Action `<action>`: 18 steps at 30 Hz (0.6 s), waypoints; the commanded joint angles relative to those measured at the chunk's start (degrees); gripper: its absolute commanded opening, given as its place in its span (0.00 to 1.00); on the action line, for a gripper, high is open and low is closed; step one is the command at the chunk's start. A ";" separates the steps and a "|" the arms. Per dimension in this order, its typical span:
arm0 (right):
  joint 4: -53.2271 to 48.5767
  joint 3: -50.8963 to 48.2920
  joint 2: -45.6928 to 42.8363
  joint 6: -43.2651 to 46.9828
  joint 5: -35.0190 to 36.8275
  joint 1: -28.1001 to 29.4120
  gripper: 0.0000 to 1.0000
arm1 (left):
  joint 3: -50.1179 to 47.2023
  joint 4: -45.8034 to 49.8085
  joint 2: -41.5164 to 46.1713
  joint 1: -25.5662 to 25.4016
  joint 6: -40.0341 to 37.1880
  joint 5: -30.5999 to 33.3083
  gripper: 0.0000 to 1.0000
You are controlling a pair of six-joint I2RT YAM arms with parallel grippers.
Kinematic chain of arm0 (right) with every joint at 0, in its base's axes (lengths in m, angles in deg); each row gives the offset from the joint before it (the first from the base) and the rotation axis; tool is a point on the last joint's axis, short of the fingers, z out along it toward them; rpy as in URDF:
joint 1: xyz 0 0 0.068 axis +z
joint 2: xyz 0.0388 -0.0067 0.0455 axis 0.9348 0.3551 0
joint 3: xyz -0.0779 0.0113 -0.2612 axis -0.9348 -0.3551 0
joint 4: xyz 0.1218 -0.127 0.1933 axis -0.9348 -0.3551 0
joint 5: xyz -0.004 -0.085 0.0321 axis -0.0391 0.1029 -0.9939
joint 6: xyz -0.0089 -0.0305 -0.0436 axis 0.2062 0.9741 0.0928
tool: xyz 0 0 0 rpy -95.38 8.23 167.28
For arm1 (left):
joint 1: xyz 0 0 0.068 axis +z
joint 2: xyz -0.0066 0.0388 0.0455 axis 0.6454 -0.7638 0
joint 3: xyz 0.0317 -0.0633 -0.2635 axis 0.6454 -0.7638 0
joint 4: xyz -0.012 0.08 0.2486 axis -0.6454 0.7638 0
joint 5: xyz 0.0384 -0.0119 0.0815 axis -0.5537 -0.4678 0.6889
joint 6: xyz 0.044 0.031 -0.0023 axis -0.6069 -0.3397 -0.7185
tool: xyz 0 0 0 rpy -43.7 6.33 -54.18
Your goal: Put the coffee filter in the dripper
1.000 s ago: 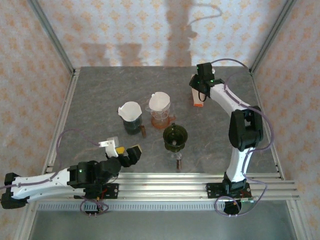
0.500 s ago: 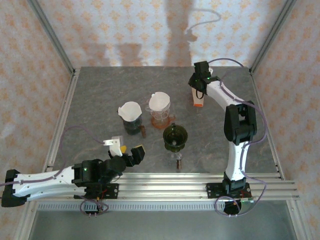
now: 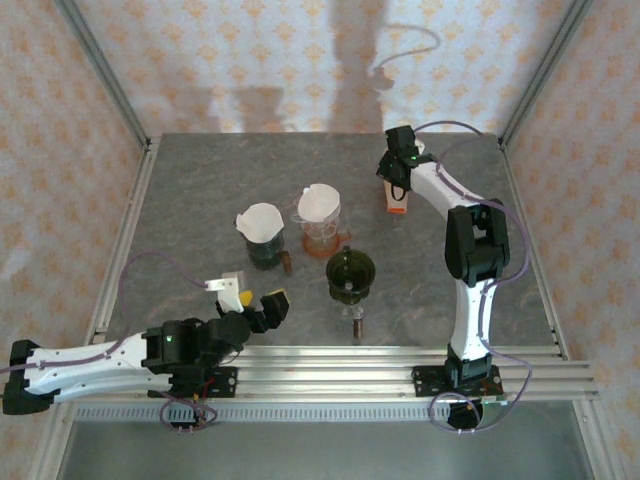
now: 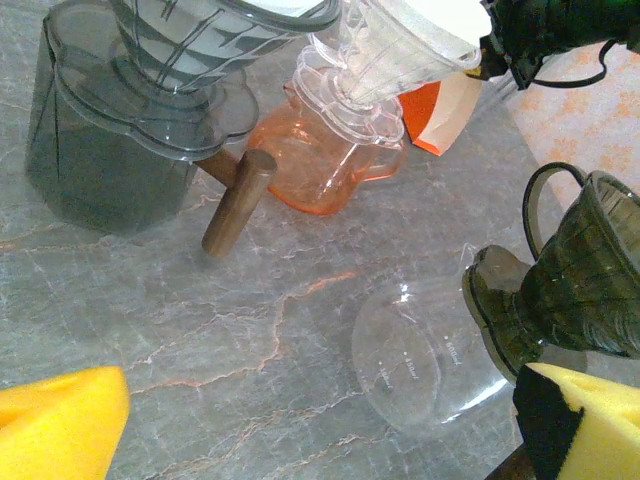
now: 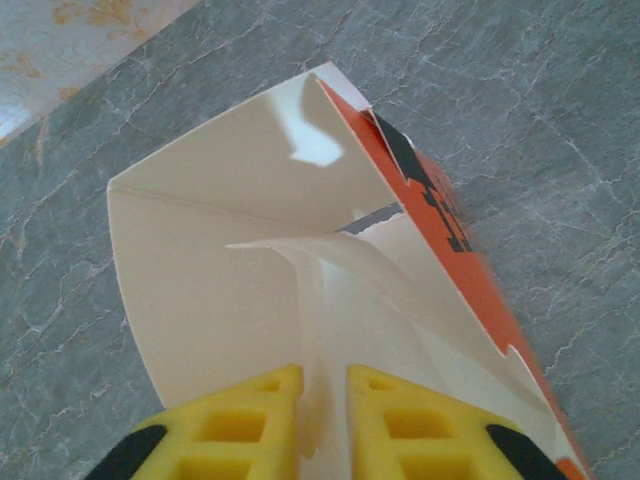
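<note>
The right end effector (image 5: 322,400) is at the back of the bench, a little right of the middle. It is over a box (image 5: 440,215) that is orange and white. The box is open at the top. A white coffee filter (image 5: 330,290) sticks up out of it. The two yellow fingers (image 5: 258,425) are almost together, and are still closing on the coffee filter. From above, the right end effector (image 3: 396,180) is right on top of the box (image 3: 398,205).

The green dripper (image 3: 350,272) is in the middle of the bench, nearer than the box and well apart from it. It has no paper in it. In the left wrist view the green dripper (image 4: 590,270) sits on a clear glass jug (image 4: 425,360).

Two more drippers stand a bit farther back and to the left. The dark grey dripper (image 3: 262,235) has white paper in it. The clear dripper (image 3: 318,210) also has white paper in it and sits on an orange jug (image 4: 320,165). A brown handle (image 4: 238,200) sticks out from the dark grey one.

The left end effector (image 3: 258,302) is near the front of the bench, on the left. It is wide open and holds nothing. Its yellow fingers (image 4: 55,425) are far apart at the two bottom corners of the left wrist view.
</note>
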 commanded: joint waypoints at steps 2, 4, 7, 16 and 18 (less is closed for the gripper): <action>-2.04 1.21 0.62 1.48 2.04 -0.37 0.07 | 0.71 1.02 1.41 0.28 0.22 3.16 1.00; -2.21 0.85 0.27 1.71 1.79 -0.42 0.01 | 0.38 1.11 1.80 0.28 0.53 3.16 1.00; -1.33 -0.74 -1.67 2.16 1.45 -0.38 0.00 | 0.09 0.94 2.25 0.33 0.75 2.94 1.00; 0.94 -9.16 -12.21 2.94 0.75 0.20 0.00 | 0.77 0.66 1.51 0.37 0.22 2.64 1.00; 0.73 -11.56 -14.95 3.05 1.23 0.56 0.00 | 1.11 0.63 1.59 0.46 -0.14 2.49 1.00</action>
